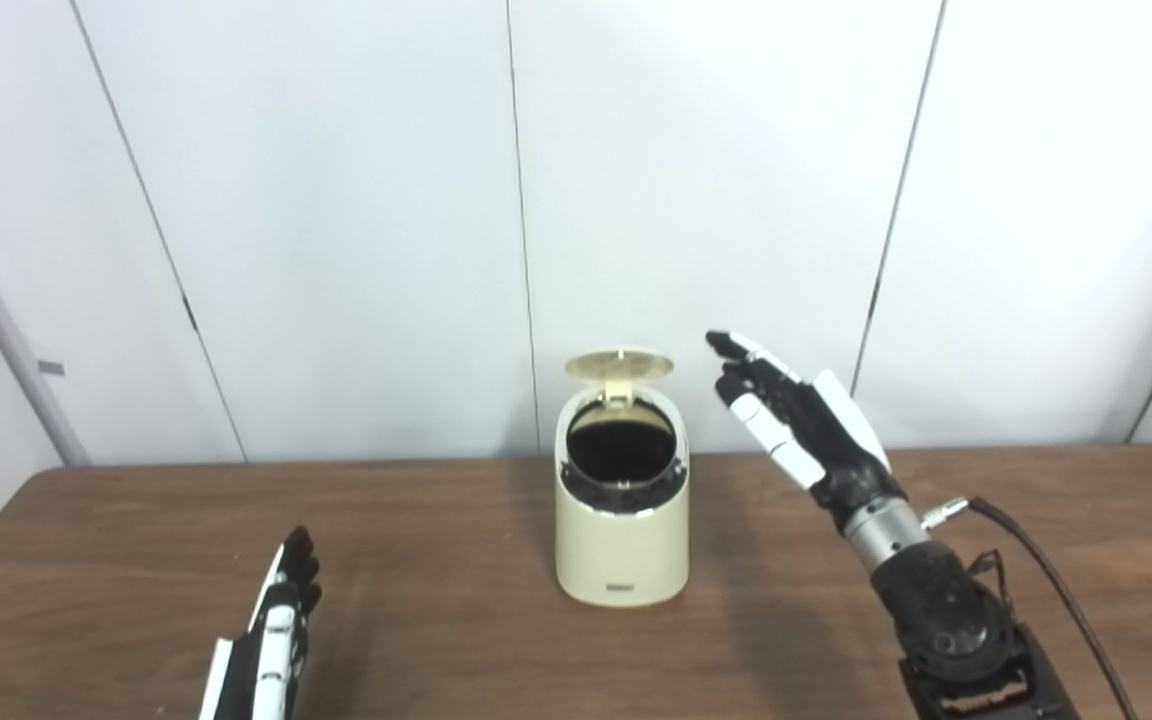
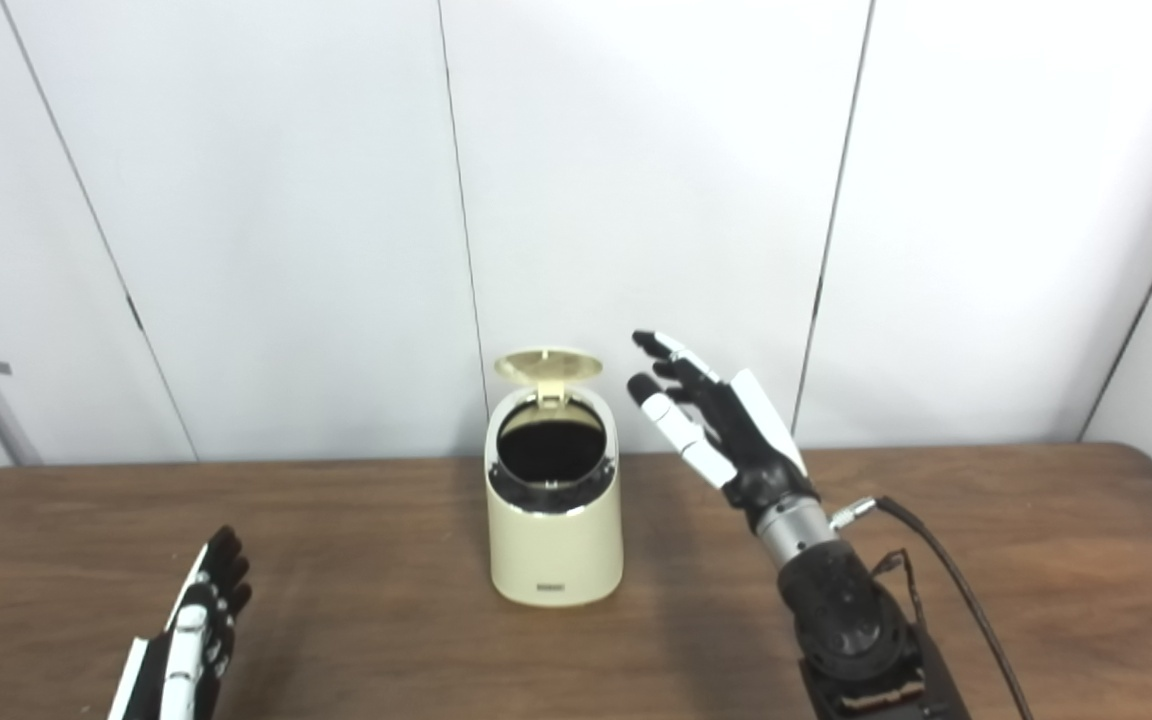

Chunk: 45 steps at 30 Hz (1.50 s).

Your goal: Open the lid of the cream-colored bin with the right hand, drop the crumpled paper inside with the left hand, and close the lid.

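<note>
The cream-colored bin [image 1: 622, 530] stands upright near the middle of the brown wooden counter [image 1: 136, 560], a little toward the far edge. Its lid [image 1: 620, 364] is swung up and back on the rear hinge, standing open above the rim, so the round dark opening [image 1: 621, 448] faces up and forward. The inside looks black and nothing in it can be made out. A small label sits low on the front of the body.

To the right of the bin, the right hand [image 1: 801, 420] is raised above the counter at about the height of the lid, apart from it, fingers [image 1: 736, 346] stretched out and spread toward the lid, grasping nothing. Its forearm rises from the lower right corner, with a dark cable [image 1: 1046, 570] trailing from the wrist over the counter.

Well to the left and nearer the front edge, the left hand [image 1: 276, 630] lies low over the counter, fingers extended forward and empty.

Behind the counter rises a white panelled wall [image 1: 336, 200].
</note>
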Tool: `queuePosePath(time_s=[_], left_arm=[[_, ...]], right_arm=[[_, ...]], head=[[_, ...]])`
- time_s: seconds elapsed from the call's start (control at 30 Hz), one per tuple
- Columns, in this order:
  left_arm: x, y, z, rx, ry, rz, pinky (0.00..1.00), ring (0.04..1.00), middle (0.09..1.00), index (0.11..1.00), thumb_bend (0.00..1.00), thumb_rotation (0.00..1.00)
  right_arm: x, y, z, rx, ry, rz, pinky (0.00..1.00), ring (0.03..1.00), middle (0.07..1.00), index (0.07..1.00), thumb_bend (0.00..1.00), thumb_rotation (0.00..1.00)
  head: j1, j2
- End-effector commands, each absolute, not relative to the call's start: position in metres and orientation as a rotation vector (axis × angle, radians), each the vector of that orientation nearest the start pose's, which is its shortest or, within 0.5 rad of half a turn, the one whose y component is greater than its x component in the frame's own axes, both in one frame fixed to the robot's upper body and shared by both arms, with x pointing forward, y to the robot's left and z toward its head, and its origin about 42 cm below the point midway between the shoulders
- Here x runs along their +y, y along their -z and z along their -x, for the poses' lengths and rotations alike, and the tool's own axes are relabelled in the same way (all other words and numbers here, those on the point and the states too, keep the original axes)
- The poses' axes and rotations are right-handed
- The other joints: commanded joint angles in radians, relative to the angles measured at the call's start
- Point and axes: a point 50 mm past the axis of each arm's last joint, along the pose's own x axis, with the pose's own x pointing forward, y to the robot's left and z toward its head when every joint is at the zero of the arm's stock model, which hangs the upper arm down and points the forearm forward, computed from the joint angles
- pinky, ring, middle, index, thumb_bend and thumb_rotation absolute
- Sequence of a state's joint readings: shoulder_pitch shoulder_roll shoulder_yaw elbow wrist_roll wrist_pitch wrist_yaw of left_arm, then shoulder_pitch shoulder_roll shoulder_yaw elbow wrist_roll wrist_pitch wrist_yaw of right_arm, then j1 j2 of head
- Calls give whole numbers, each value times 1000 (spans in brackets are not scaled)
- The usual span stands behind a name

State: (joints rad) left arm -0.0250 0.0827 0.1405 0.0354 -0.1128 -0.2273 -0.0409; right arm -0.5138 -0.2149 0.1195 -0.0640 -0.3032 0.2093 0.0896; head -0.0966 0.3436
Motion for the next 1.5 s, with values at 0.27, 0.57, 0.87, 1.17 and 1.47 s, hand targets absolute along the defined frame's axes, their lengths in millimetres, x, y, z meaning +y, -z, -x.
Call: queuePosePath(time_s=[0.27, 0.57, 0.87, 1.17, 1.47], left_arm=[[261, -70, -270, -79, -98, 41, 1000, 1000, 1000, 1000, 205, 969], [259, -71, -268, -54, -89, 63, 1000, 1000, 1000, 1000, 233, 866], [256, -70, -266, -40, -77, 71, 1000, 1000, 1000, 1000, 240, 818], [254, -66, -267, -43, -78, 55, 1000, 1000, 1000, 1000, 257, 690], [248, -68, -268, -48, -79, 74, 1000, 992, 995, 1000, 209, 655]], right_arm=[[-189, -311, -427, -457, -176, 613, 854, 909, 920, 901, 522, 1000], [-184, -318, -431, -455, -208, 671, 875, 926, 925, 903, 549, 1000], [-178, -326, -438, -472, -227, 777, 883, 923, 917, 886, 526, 1000], [-168, -332, -444, -502, -233, 851, 858, 911, 904, 873, 533, 1000], [-163, -337, -447, -514, -243, 908, 854, 912, 899, 874, 569, 1000]], head=[[3, -6], [1, -2], [4, 3], [10, 4], [21, 8]])
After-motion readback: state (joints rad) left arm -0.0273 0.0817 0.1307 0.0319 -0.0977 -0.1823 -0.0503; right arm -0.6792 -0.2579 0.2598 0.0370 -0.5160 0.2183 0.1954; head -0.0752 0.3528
